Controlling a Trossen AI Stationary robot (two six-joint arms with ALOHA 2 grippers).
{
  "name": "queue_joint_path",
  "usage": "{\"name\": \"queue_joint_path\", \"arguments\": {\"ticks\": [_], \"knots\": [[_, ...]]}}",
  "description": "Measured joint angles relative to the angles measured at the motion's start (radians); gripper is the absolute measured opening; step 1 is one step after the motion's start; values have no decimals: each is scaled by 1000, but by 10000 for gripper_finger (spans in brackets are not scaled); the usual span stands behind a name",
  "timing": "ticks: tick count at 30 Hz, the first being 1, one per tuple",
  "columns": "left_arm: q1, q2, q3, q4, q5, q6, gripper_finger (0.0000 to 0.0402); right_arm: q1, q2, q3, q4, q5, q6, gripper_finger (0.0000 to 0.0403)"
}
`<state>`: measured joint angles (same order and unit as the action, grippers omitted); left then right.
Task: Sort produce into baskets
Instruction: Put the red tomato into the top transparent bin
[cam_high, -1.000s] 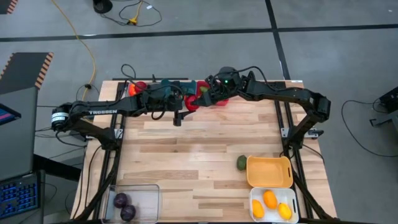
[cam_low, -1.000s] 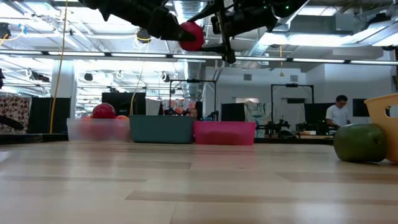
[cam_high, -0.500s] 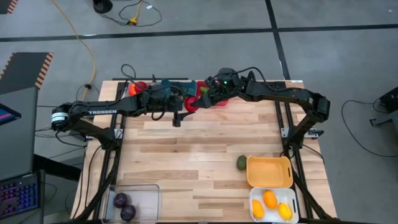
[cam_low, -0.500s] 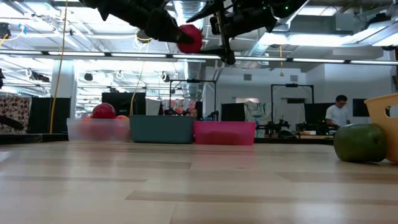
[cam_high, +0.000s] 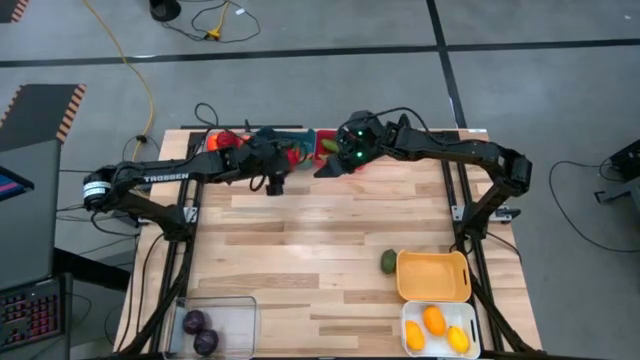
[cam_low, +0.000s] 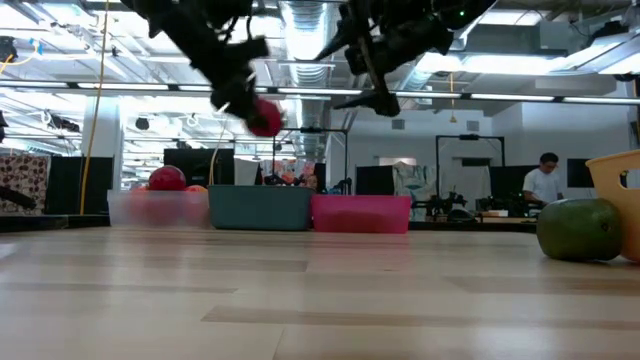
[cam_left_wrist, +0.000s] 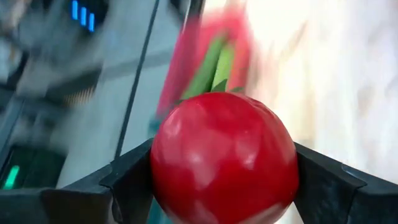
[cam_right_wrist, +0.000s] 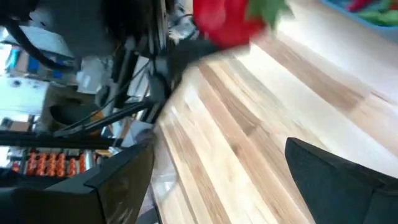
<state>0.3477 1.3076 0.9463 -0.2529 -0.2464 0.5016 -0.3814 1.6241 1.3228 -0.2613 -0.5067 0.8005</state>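
Note:
A round red fruit (cam_left_wrist: 224, 155) with a green leaf hangs in the air over the far part of the table, with my left gripper (cam_high: 289, 158) shut on it. In the low view the fruit (cam_low: 264, 117) is above the teal basket (cam_low: 260, 207). My right gripper (cam_right_wrist: 217, 186) stands open just right of it, over the red basket (cam_high: 329, 141), with nothing between its fingers. A green fruit (cam_high: 388, 262) lies on the table beside the orange-yellow basket (cam_high: 433, 276). My left gripper pinches the red fruit by its two opposite sides (cam_left_wrist: 163, 168) between its two fingers (cam_left_wrist: 127, 183). The fingers come from the table's left, slanting downward. The fruit is lifted clear of the table and the baskets.
A pale basket (cam_low: 158, 207) with red produce stands at the far left of the row. A white basket (cam_high: 440, 328) with orange fruits is at the near right. A clear basket (cam_high: 215, 322) with purple ones is at the near left. The table's middle is bare wood.
My left gripper has tipped downward and carried the red fruit down and toward the table's left, away from my right gripper's fingertips. The fruit hung high between the two grippers before and now hangs lower, over the teal basket.

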Motion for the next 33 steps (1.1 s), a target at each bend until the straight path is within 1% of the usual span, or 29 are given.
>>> {"name": "queue_joint_path", "arguments": {"ticks": [2, 5, 9, 14, 17, 20, 28, 33], "knots": [[31, 1, 0, -78, -56, -14, 293, -6, 0, 0, -37, 4, 0, 386], [85, 1, 0, -163, -92, -29, 293, -12, 0, 0, -83, 5, -21, 386], [171, 1, 0, -244, -101, -51, 293, -11, 0, 0, -101, 6, -92, 386], [269, 1, 0, -322, -103, -59, 293, -4, 0, 0, -115, 8, -103, 386], [313, 1, 0, -375, -102, -69, 293, 2, 0, 0, -131, 10, -107, 386], [343, 1, 0, -423, -102, -70, 293, 6, 0, 0, -127, 13, -150, 386], [411, 1, 0, -459, -98, -55, 293, 9, 0, 0, -128, 15, -155, 386], [446, 1, 0, -461, -69, -74, 293, 9, 0, 0, -127, 15, -158, 386]]}}
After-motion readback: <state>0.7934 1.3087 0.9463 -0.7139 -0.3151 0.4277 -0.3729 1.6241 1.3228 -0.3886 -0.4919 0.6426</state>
